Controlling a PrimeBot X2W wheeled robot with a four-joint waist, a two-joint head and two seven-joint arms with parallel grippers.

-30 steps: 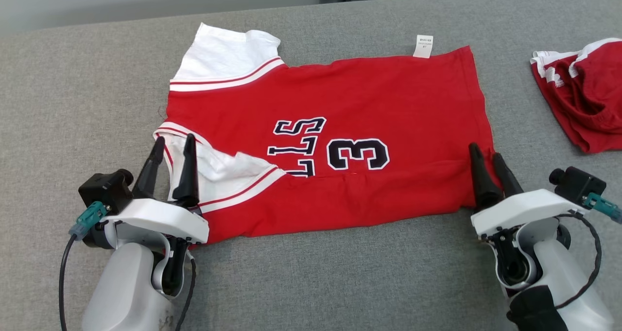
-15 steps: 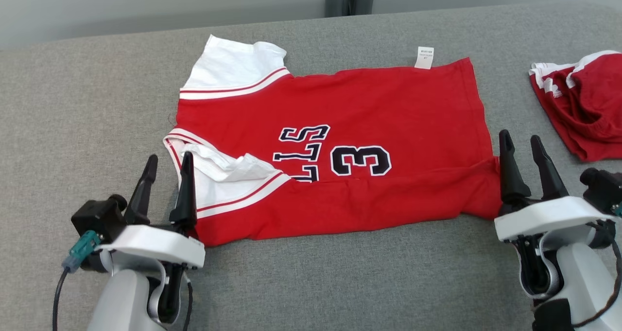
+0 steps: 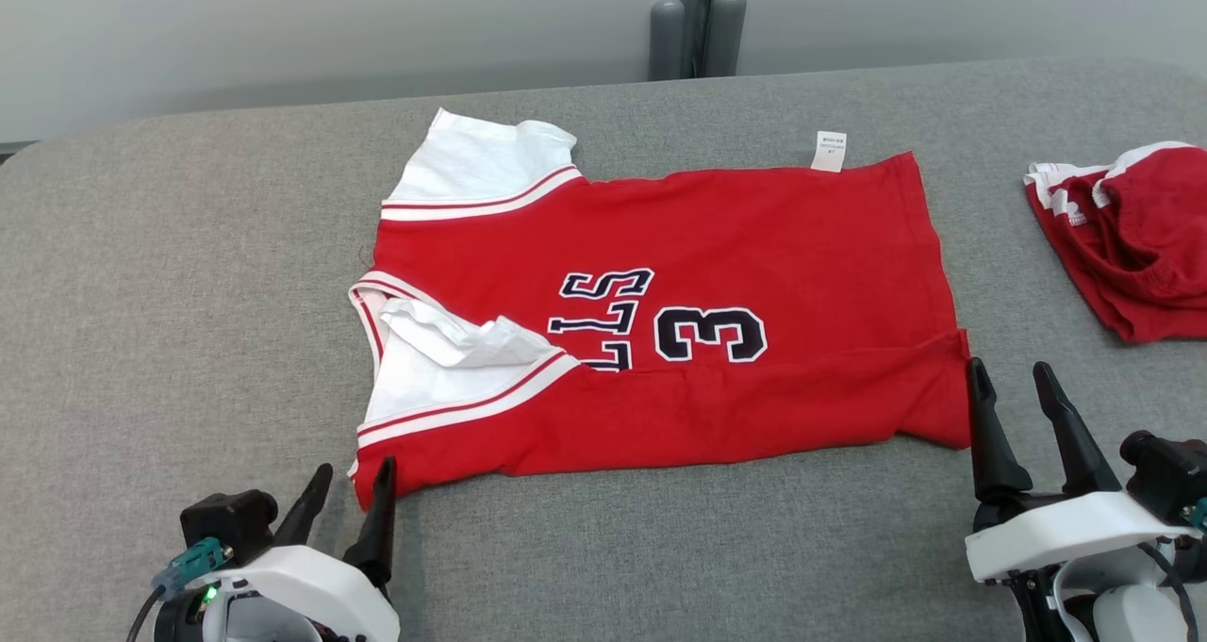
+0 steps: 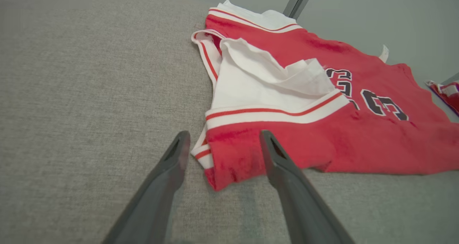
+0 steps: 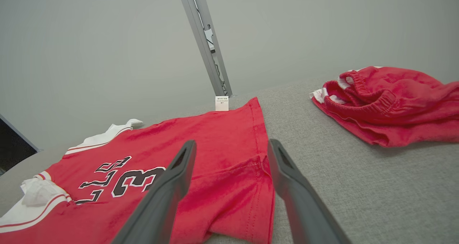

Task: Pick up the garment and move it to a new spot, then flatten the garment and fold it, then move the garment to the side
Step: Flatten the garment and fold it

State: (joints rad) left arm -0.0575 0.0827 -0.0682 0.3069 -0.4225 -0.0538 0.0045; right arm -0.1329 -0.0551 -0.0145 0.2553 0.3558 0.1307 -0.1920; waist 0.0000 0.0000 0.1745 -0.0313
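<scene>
Both spread-fingered and empty, left gripper (image 3: 355, 468) and right gripper (image 3: 1008, 367) sit by the soft, light, floppy jersey (image 3: 754, 237), likely best pinched at its near corners.

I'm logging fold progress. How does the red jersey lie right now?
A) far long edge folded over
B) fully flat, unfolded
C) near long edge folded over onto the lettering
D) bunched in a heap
C: the jersey's near strip lies doubled over, hiding part of the lettering.
</scene>
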